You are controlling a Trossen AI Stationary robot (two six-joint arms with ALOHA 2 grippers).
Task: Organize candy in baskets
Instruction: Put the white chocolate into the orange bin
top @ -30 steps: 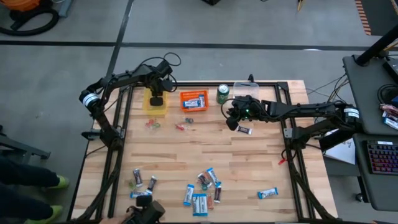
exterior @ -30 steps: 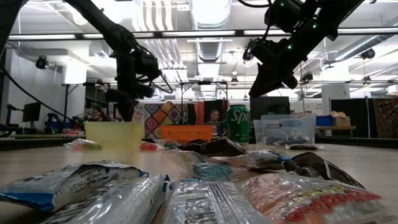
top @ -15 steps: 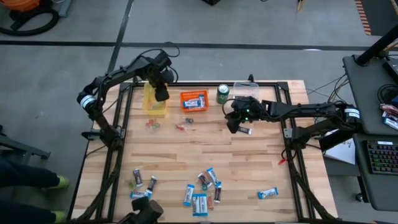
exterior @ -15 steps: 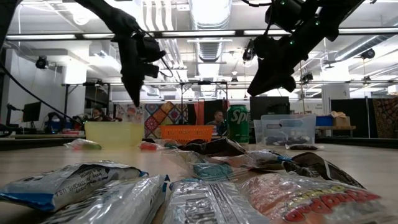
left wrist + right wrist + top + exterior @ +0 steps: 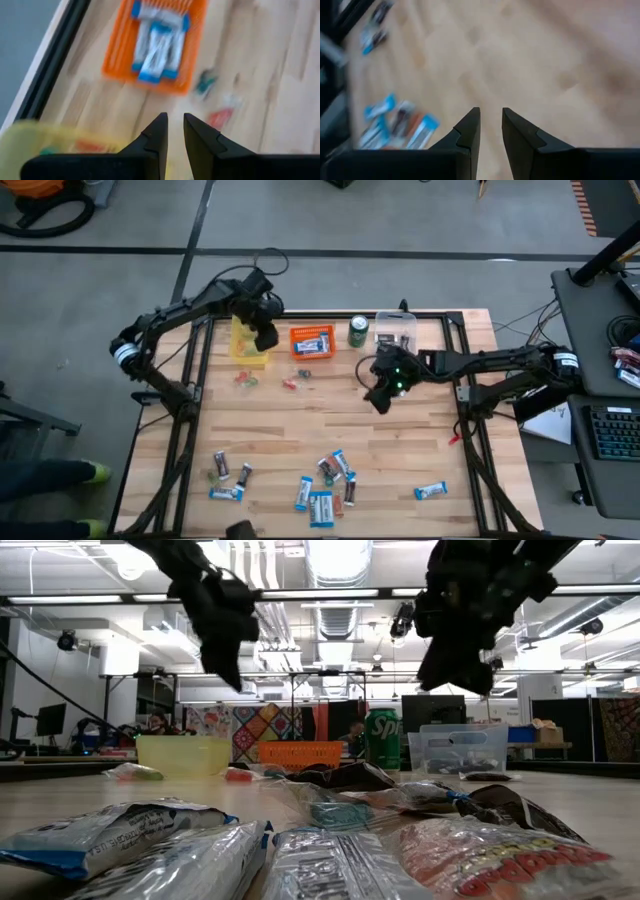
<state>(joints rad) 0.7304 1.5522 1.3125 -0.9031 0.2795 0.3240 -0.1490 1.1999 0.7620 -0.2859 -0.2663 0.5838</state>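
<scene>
My left gripper [image 5: 175, 122] hovers over the yellow basket [image 5: 247, 346], jaws slightly parted, empty; my right gripper [image 5: 490, 120] likewise, mid-table.

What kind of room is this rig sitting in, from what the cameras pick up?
Probably a robotics lab or open workshop. The low view shows an exposed ceiling with strip lights and monitors on benches behind the table; the high view shows a desk with a keyboard beside the wooden table.
</scene>
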